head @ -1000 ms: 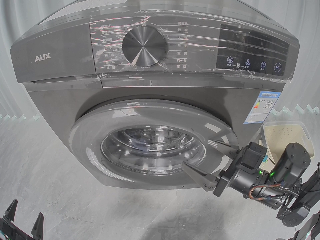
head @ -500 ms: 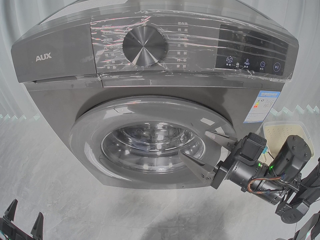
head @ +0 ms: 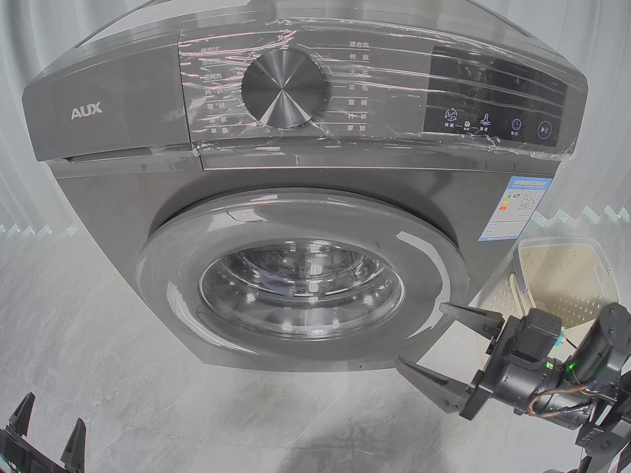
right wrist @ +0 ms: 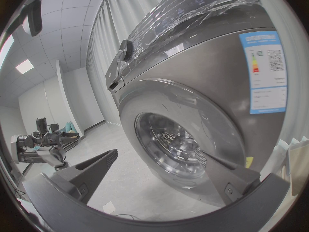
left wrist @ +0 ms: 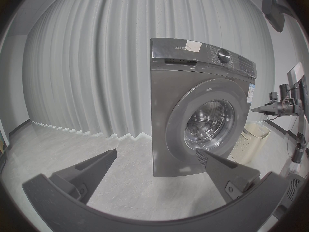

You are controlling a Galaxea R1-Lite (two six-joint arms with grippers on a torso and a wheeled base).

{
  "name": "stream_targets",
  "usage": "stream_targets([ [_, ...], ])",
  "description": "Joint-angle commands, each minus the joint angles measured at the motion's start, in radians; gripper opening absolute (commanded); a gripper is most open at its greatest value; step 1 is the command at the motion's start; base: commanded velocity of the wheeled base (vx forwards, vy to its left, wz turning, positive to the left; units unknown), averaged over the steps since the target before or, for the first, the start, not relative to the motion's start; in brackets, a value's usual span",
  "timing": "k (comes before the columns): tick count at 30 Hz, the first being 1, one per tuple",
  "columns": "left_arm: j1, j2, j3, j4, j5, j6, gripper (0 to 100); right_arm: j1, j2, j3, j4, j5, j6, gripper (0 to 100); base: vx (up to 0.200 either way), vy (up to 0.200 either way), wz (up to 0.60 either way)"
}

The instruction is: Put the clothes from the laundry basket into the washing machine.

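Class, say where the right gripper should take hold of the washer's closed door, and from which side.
Probably the door, at its right rim, coming from the right with the open right gripper: the rim stands proud there, with a shadowed gap behind it.

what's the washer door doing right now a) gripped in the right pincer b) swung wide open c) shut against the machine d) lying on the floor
c: the round door sits closed against the front of the washing machine, while the right pincer is open and holds nothing.
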Motion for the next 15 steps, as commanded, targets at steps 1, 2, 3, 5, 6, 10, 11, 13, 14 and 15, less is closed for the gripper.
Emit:
stream_targets([
  [1, 0.000, -0.016, 0.016, 0.000, 0.001, -0.001, 100, 0.007, -0.166, 0.104, 0.013, 0.033, 0.004, 100, 0.000, 0.000, 0.00],
  [2, 0.000, -0.016, 0.016, 0.000, 0.001, -0.001, 100, 0.000, -0.179, 0.115, 0.014, 0.031, 0.004, 100, 0.000, 0.000, 0.00],
  [3, 0.000, -0.016, 0.016, 0.000, 0.001, -0.001, 100, -0.010, -0.195, 0.116, 0.022, 0.028, 0.008, 100, 0.000, 0.000, 0.00],
  [5, 0.000, -0.016, 0.016, 0.000, 0.001, -0.001, 100, -0.070, -0.236, 0.116, 0.042, 0.022, 0.008, 100, 0.000, 0.000, 0.00],
  [6, 0.000, -0.016, 0.016, 0.000, 0.001, -0.001, 100, -0.109, -0.259, 0.116, 0.054, 0.023, 0.001, 100, 0.000, 0.000, 0.00],
  [10, 0.000, -0.016, 0.016, 0.000, 0.001, -0.001, 100, -0.202, -0.356, 0.115, 0.131, 0.031, -0.022, 100, 0.000, 0.000, 0.00],
  [11, 0.000, -0.016, 0.016, 0.000, 0.001, -0.001, 100, -0.225, -0.403, 0.116, 0.198, 0.028, -0.033, 100, 0.000, 0.000, 0.00],
  [13, 0.000, -0.016, 0.016, 0.000, 0.001, -0.002, 100, -0.260, -0.443, 0.115, 0.271, 0.008, -0.054, 100, 0.000, 0.000, 0.00],
  [14, 0.000, -0.016, 0.016, 0.000, 0.001, -0.002, 100, -0.280, -0.454, 0.115, 0.284, -0.001, -0.059, 100, 0.000, 0.000, 0.00],
  [15, 0.000, -0.016, 0.016, 0.000, 0.001, -0.002, 100, -0.306, -0.466, 0.116, 0.298, -0.010, -0.062, 100, 0.000, 0.000, 0.00],
])
